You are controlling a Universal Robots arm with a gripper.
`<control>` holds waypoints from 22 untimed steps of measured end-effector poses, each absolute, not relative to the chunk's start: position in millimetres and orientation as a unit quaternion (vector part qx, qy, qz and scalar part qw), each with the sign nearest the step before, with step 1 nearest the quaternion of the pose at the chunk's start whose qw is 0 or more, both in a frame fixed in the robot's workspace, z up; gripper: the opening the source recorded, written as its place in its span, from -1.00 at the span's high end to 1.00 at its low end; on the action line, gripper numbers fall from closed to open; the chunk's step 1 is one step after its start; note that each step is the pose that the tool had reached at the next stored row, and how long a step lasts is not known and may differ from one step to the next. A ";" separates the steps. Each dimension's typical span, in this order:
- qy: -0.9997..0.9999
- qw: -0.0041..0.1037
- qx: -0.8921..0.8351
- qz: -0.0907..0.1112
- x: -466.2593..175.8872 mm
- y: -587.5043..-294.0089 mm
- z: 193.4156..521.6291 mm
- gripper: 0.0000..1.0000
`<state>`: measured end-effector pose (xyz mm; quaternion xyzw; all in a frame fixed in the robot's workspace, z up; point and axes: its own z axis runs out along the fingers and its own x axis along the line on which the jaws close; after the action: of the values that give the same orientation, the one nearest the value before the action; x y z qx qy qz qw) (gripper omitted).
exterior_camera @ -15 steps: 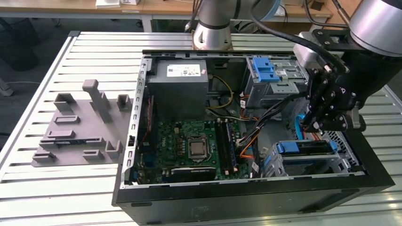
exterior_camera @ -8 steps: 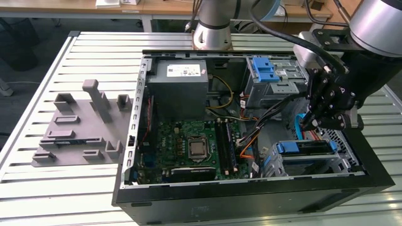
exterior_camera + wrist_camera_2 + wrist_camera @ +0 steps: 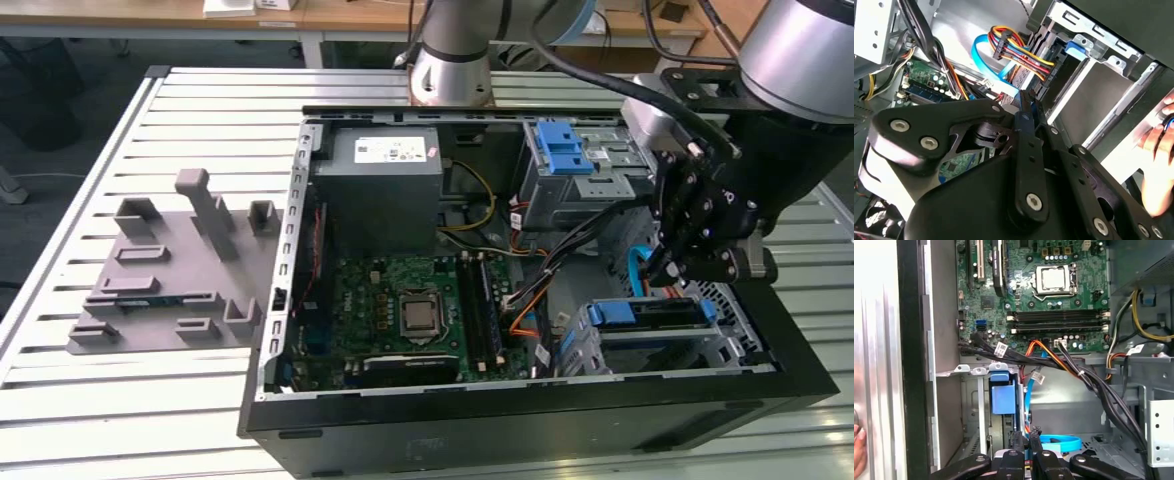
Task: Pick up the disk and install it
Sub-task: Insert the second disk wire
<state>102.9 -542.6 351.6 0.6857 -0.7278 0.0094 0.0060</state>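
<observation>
The disk (image 3: 663, 317) lies slotted in the lower metal drive cage (image 3: 727, 335) at the open computer case's front right corner. Its blue carrier frame (image 3: 623, 312) shows at the near end, and it appears as a blue slab (image 3: 1003, 397) in the first wrist view. My gripper (image 3: 663, 275) hangs inside the case just above that cage, beside a light-blue data cable (image 3: 638, 262). Its fingers (image 3: 1017, 440) stand close together most likely with something thin between them. In the second wrist view the gripper (image 3: 1026, 97) tips point at the cable bundle (image 3: 1019, 57) beside the cage.
A grey moulded holder block (image 3: 174, 275) with upright posts stands on the slatted table at the exterior view's left. A blue latch piece (image 3: 561, 148) tops the upper cage. Motherboard (image 3: 414, 310), power supply (image 3: 380, 180) and loose cables crowd the case. A person's hand (image 3: 1160, 145) rests at the case's edge.
</observation>
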 end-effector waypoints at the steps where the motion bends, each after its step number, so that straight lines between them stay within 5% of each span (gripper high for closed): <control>1: -0.728 0.005 0.686 0.010 102.9 -542.7 350.4 0.68; 22: -0.714 0.000 0.700 0.013 101.8 -553.3 342.0 0.68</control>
<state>101.8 -553.3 342.0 0.7002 -0.7138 0.0131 -0.0004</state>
